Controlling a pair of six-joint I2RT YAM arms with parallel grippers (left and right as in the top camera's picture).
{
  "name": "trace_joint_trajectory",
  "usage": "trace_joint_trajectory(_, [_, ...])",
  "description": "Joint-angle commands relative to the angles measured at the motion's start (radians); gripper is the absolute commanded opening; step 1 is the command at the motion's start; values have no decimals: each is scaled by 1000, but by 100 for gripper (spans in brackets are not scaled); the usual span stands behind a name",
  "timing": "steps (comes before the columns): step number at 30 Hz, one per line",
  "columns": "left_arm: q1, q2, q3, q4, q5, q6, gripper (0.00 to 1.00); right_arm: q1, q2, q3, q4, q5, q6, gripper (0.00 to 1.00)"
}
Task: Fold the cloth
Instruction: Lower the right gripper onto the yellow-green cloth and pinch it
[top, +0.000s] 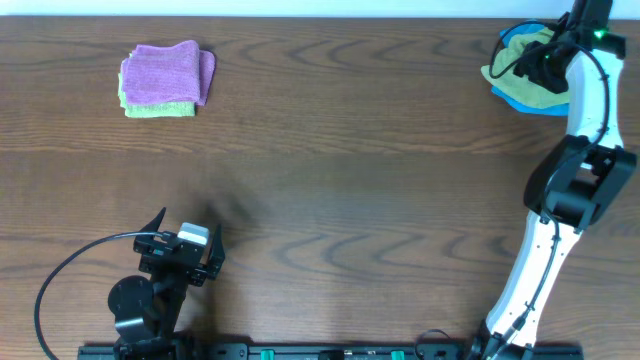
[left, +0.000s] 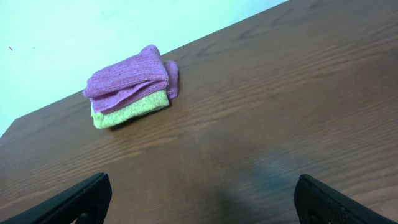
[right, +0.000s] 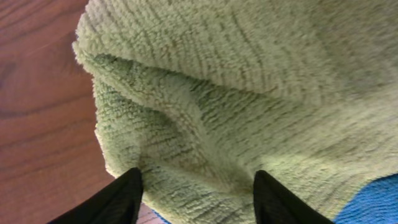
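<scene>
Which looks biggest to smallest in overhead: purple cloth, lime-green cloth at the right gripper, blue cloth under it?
1. purple cloth
2. lime-green cloth, partly hidden by right gripper
3. blue cloth, mostly covered, so true size unsure

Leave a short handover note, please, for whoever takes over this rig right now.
Left gripper: open, empty, raised over the near left of the table.
Right gripper: open, fingers either side of a ridge in the cloth, not closed on it.
Cloth: rumpled at the far right, lying partly on the blue cloth.
Far left: folded purple cloth stacked on another green cloth.
Done: no tidy fold visible.
Left: grasp the cloth, probably spread it on bare table, then fold.
</scene>
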Motion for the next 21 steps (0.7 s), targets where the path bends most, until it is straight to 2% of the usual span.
trace_joint_trajectory(1, [-5,-6,-21,-8,14,-5,95,13,34,-8,-3,-15,6,51])
trace_joint_trajectory(3, [-5,-6,-21,-8,14,-5,95,13,35,-8,1,-14,6,45])
trace_joint_trajectory(5, [-5,-6,-21,-8,14,-5,95,13,35,-8,4,-6,5,49])
trace_joint_trajectory(8, [-5,-6,-21,-8,14,-5,95,13,38,-8,-4,40,-6,63])
trace_joint_trajectory(14, [-5,-6,-21,-7,14,-5,95,13,42,-8,-19,109,-24,65])
trace_joint_trajectory(16, [-5,-6,-21,-7,14,-5,95,14,49,-9,-20,109,-24,59])
trace_joint_trajectory(19, [-5,-6,-21,-8,14,-5,95,15,59,-9,-23,108,-24,42])
trace_joint_trajectory(20, [-5,-6,-21,-8,14,-5,95,15,61,-10,-23,108,-24,30])
trace_joint_trajectory(21, [-5,-6,-21,-8,14,-5,95,15,61,-10,-22,108,-24,23])
